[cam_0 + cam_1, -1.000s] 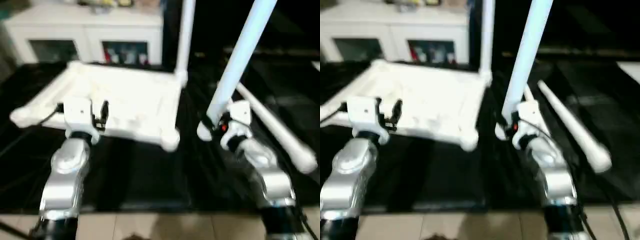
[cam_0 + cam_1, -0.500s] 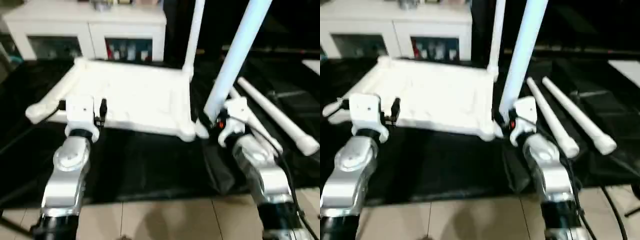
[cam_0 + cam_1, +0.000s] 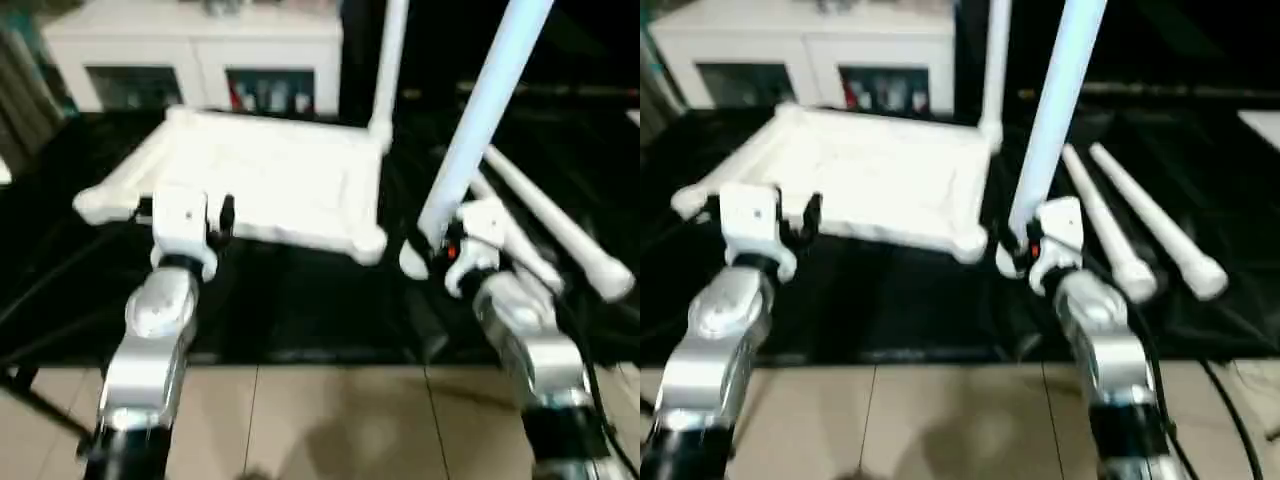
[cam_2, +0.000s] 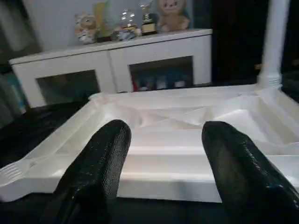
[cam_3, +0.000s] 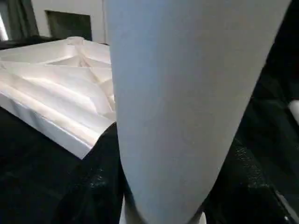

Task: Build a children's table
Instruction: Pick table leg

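Between right pincer (image 3: 1025, 250) fingers, upright leg (image 3: 1052, 110).

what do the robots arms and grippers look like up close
Both forearms are rounded silver shells with black sections toward the elbow. Each ends in a boxy white wrist housing. The left gripper has two thick black textured fingers. The right gripper shows a small red mark, with a black cable along that arm.

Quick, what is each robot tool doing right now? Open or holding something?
Left tool: open, holding nothing, in front of the tabletop.
Right tool: closed on an upright white leg.
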